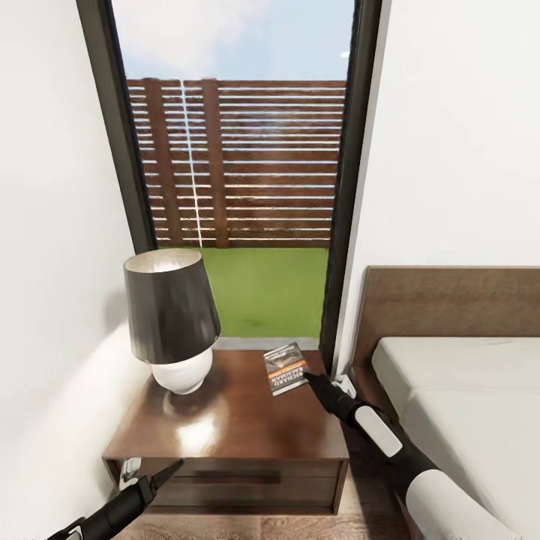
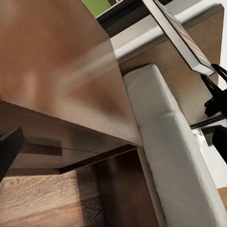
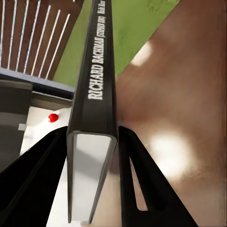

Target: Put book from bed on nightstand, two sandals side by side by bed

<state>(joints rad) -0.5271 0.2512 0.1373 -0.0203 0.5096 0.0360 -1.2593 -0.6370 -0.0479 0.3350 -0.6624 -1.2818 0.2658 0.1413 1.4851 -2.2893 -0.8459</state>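
The book (image 1: 286,367) has a dark cover with an orange band. It hangs tilted over the back right corner of the nightstand (image 1: 225,427), with my right gripper (image 1: 309,377) shut on its near corner. In the right wrist view both fingers (image 3: 142,189) press the book (image 3: 94,71) from either side, and its spine reads "RICHARD BACHMAN". My left gripper (image 1: 161,472) is open and holds nothing, low in front of the nightstand's left front corner. The bed (image 1: 465,390) lies to the right. The sandals are out of view.
A lamp (image 1: 171,315) with a dark shade and white base stands on the nightstand's left half. Behind it is a tall black-framed window (image 1: 240,165), with white walls on both sides. The bed's headboard (image 1: 450,300) rises close to the nightstand's right side.
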